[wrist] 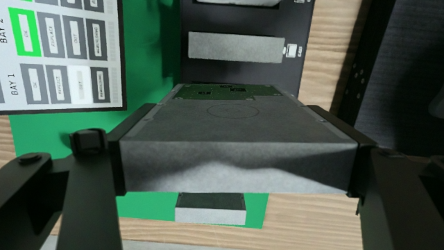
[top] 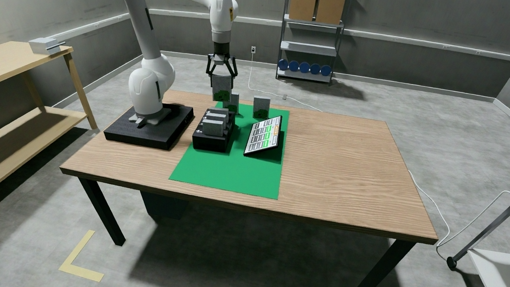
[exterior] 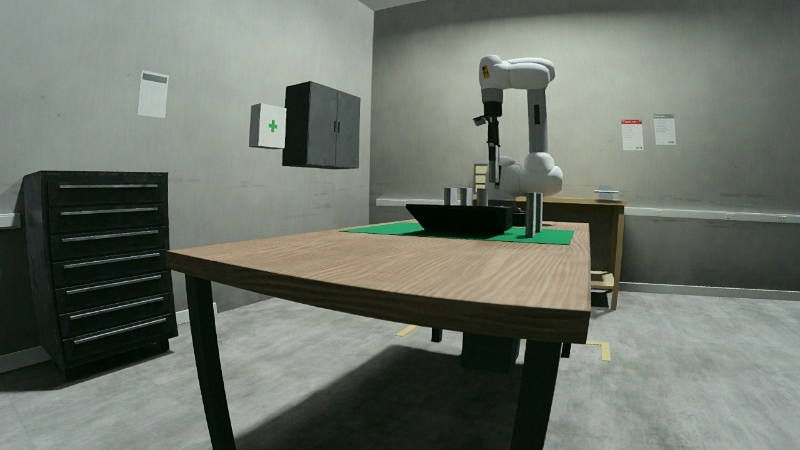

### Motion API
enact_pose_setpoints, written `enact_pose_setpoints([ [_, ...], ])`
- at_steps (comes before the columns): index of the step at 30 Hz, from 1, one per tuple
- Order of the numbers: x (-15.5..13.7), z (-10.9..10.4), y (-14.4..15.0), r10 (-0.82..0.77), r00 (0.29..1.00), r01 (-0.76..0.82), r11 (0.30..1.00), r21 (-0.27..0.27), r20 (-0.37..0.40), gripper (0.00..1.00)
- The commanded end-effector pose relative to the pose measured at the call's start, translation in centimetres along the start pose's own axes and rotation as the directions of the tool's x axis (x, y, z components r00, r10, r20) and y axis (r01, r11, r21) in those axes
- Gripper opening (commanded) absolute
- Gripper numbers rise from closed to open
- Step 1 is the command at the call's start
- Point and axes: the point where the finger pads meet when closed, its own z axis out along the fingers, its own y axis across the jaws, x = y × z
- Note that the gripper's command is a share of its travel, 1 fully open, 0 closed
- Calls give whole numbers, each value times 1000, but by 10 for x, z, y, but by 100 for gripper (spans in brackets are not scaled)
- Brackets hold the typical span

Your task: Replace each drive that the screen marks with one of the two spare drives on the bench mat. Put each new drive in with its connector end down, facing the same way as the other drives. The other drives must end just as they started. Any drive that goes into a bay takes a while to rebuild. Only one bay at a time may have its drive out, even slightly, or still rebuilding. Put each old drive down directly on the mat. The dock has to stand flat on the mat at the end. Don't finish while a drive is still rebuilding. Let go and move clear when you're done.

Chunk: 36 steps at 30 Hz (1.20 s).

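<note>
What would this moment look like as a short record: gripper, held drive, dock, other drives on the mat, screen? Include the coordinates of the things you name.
gripper: shut on a drive [top: 221, 85] [wrist: 236, 121], above the bench; the gripper [top: 221, 80] [wrist: 231, 122] grips it by two opposite narrow sides
held drive: upright, circuit board end down, raised off the mat [top: 228, 171] [exterior: 550, 237] [wrist: 146, 205]
dock: black dock [top: 210, 143] [wrist: 243, 72] on the mat, three drives seen standing in it
other drives on mat: two, both upright, beyond the dock and screen in the top view
screen: tilted screen [top: 263, 135] [wrist: 116, 83]; bay 1 lit at OUT, bay 2 at OK
</note>
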Motion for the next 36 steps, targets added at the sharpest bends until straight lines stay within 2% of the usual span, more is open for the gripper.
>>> enact_pose_setpoints([
  [1, -3, 0, 1, 8, 1000, -8, 1000, 1, 0, 10],
  [15, -16, 0, 5, 40, 999, -40, 999, 1, 0, 10],
  [36, -17, 0, 6, 44, 999, -44, 999, 1, 0, 10],
])
